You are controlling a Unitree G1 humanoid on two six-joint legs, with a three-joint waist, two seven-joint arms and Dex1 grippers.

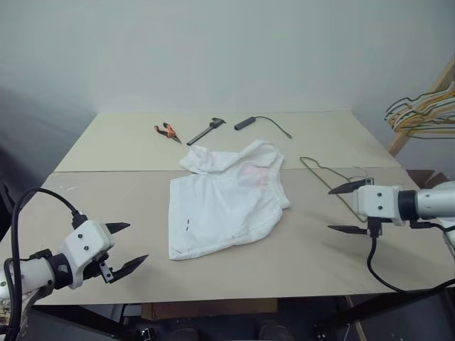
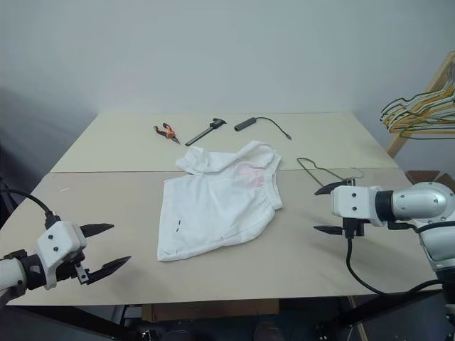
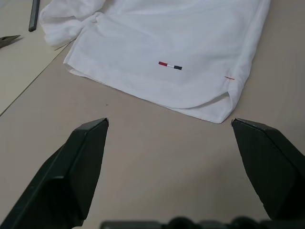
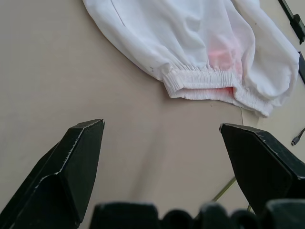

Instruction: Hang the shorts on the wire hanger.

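Shorts point(image 1: 226, 202) flat on table point(image 1: 106, 213); wire hanger point(image 1: 334, 174) beside them.
Left gripper point(image 1: 128, 249) and right gripper point(image 1: 347, 209) spread, empty; risk: thin wire slipping a pinch.

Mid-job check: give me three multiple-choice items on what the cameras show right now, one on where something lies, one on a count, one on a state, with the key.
1. Where does the wire hanger lie?
A. on top of the shorts
B. flat on the table, on the robot's right of the shorts
C. held in the left gripper

2. How many tools lie in a row at the far side of the table?
A. three
B. one
C. six

3. How are the two grippers?
A. both shut on cloth
B. one open, one shut
C. both open and holding nothing

Key: 1 B, its wire lies beside the shorts; 2 A, the orange-handled pliers, a dark tool and a black corded piece; 3 C, the left gripper and right gripper show spread fingers over bare table.
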